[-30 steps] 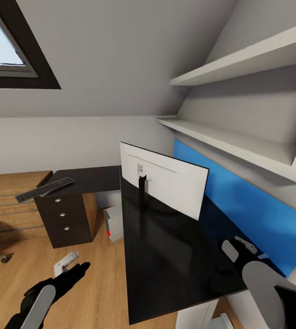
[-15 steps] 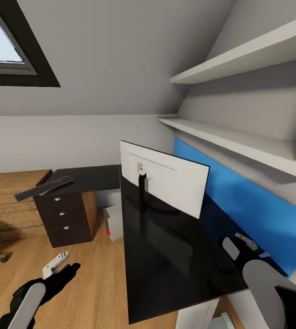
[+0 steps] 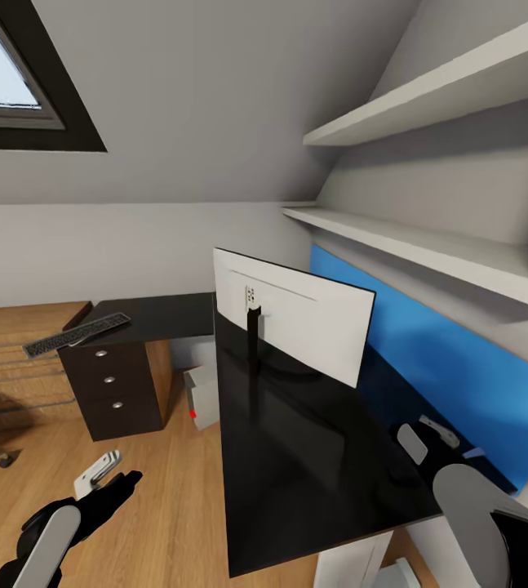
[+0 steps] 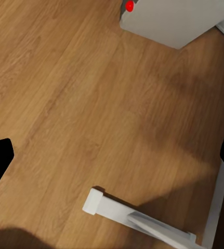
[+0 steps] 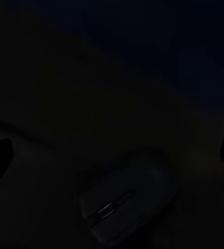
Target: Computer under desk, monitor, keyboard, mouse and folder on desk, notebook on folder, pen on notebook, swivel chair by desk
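Desk (image 3: 296, 457), glossy black over wood floor (image 3: 166, 506), bears the monitor (image 3: 296, 327); both pincers (image 3: 100, 478) (image 3: 427, 437) gape wide.

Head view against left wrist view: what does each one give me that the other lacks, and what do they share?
Head view: the monitor standing on the desk, the keyboard on the desk's far wing above the drawers, the wall shelves and a window. Left wrist view: a close look at a white bar low at the floor, which I cannot identify. Shared: the computer with its red dot, standing on the wooden floor.
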